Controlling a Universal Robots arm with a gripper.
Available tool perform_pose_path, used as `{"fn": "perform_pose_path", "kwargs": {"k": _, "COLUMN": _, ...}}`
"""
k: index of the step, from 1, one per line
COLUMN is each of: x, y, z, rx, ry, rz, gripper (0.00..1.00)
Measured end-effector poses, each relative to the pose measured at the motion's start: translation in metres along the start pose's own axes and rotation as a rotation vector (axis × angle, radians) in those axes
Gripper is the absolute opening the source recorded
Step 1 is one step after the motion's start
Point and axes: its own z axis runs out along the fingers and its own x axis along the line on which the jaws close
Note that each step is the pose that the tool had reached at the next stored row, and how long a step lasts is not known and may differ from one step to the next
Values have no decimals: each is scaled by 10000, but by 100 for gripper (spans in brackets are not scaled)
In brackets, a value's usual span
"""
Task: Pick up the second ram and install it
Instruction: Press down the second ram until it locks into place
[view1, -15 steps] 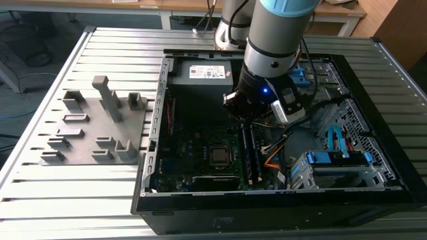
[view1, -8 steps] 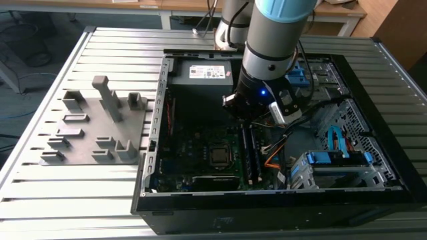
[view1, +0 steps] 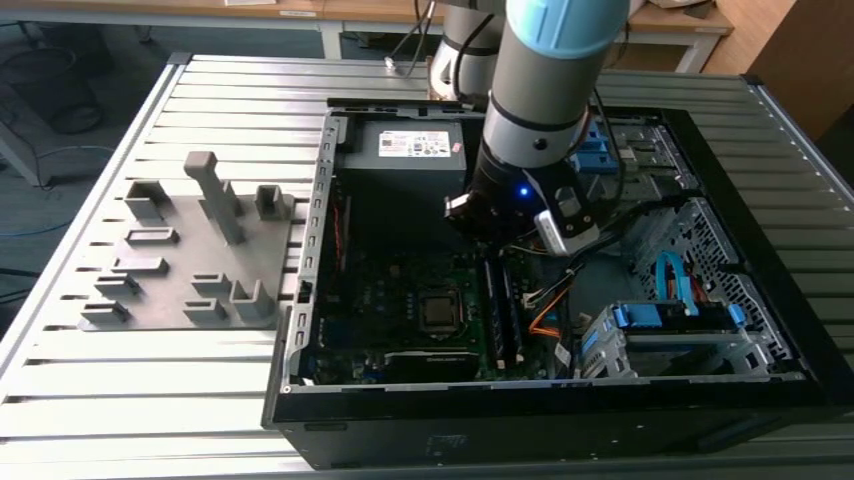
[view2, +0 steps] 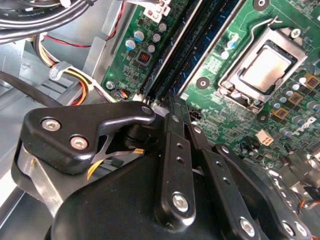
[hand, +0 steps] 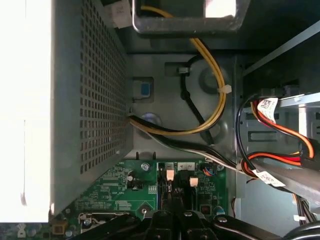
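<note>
One computer case (view1: 747, 390), one grey fixture tray (view1: 174, 300)

in the exterior view, the arm (view1: 541, 110) runs off the top edge and its wrist covers the upper ends of the memory slots (view1: 501, 310), so you cannot see whether the gripper (view1: 497, 240) grips anything. in the second wrist view, the black gripper linkage (view2: 175, 165) hides the near ends of the slots, and the second ram cannot be told apart there. in the first wrist view, the power supply (hand: 85, 100) washes out to white at its edge.
</note>
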Motion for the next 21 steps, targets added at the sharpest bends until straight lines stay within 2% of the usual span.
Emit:
{"fn": "perform_pose_path", "kwargs": {"k": 9, "x": 0, "y": 5, "z": 35, "rx": 1, "ry": 0, "rz": 0, "gripper": 10}}
{"fn": "perform_pose_path", "kwargs": {"k": 11, "x": -1, "y": 8, "z": 16, "rx": -21, "ry": -14, "rz": 0, "gripper": 10}}
{"fn": "perform_pose_path", "kwargs": {"k": 13, "x": 0, "y": 9, "z": -44, "rx": -10, "ry": -14, "rz": 0, "gripper": 10}}
{"fn": "perform_pose_path", "kwargs": {"k": 15, "x": 1, "y": 4, "z": -57, "rx": -7, "ry": -13, "rz": 1, "gripper": 10}}
{"fn": "perform_pose_path", "kwargs": {"k": 17, "x": 2, "y": -42, "z": -59, "rx": 3, "ry": -12, "rz": 1, "gripper": 10}}
{"fn": "perform_pose_path", "kwargs": {"k": 21, "x": 0, "y": -193, "z": -60, "rx": 20, "ry": -13, "rz": 0, "gripper": 10}}
